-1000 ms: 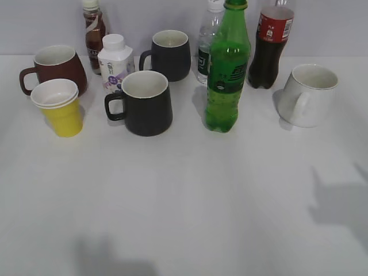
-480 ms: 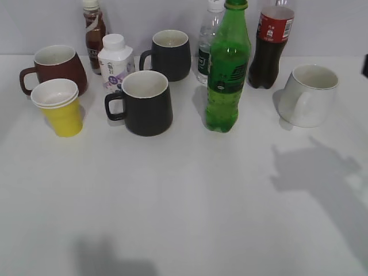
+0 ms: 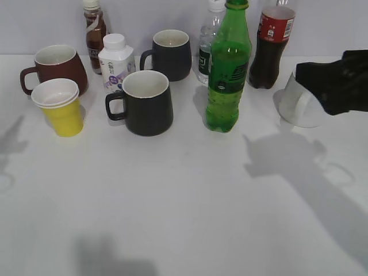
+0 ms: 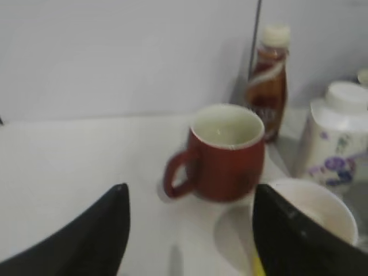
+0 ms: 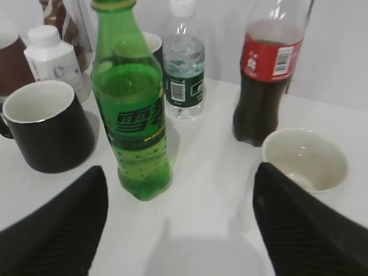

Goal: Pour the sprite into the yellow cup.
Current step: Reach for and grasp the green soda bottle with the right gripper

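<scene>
The sprite [image 3: 227,69] is standing capped and nearly full just right of the black mug [image 3: 146,102], with the yellow cup [image 3: 59,107] well to that mug's left. The right gripper [image 5: 172,224] is hanging wide open before the white mug; I would grasp the bottle's stiffer labelled waist, since it looks heavy and slippery.

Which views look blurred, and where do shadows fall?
Exterior view: the right gripper is motion-blurred, its shadow on the white table. Left wrist view: soft throughout, the dark red-brown ceramic mug slightly fuzzy. Right wrist view: the tall green plastic bottle is sharpest.
</scene>
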Robot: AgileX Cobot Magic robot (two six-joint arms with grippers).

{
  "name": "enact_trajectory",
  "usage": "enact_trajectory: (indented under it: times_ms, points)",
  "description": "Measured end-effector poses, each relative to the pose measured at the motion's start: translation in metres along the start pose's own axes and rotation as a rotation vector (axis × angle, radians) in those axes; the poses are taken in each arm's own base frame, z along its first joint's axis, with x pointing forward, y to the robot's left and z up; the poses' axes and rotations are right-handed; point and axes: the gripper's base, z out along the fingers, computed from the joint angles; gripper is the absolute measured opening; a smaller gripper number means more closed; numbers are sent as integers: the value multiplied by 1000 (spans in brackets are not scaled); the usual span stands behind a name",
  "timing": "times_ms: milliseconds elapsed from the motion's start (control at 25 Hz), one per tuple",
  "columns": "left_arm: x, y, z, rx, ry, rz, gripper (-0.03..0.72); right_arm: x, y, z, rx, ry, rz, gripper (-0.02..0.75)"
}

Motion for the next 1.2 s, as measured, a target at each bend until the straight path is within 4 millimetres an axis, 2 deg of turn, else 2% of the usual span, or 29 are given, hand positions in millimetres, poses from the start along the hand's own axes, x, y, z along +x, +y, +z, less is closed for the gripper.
enact_trajectory:
  times_ms: [160,360,480,680,960,1200]
  points:
    - [17,-18,11,77,90,12,548,2,0,15,-1,-43,0,587]
    - [48,-44,18,182,219,51,554,8,0,31,0,-61,-1,587]
    - [62,-50,22,200,254,49,574,15,0,39,1,-30,-2,587]
    - [69,-51,35,182,193,3,629,23,0,51,1,-24,3,587]
    - [105,-58,63,207,164,24,638,20,0,61,-3,-154,39,587]
    - [119,-60,77,219,4,43,638,24,-1,70,-4,-192,42,587]
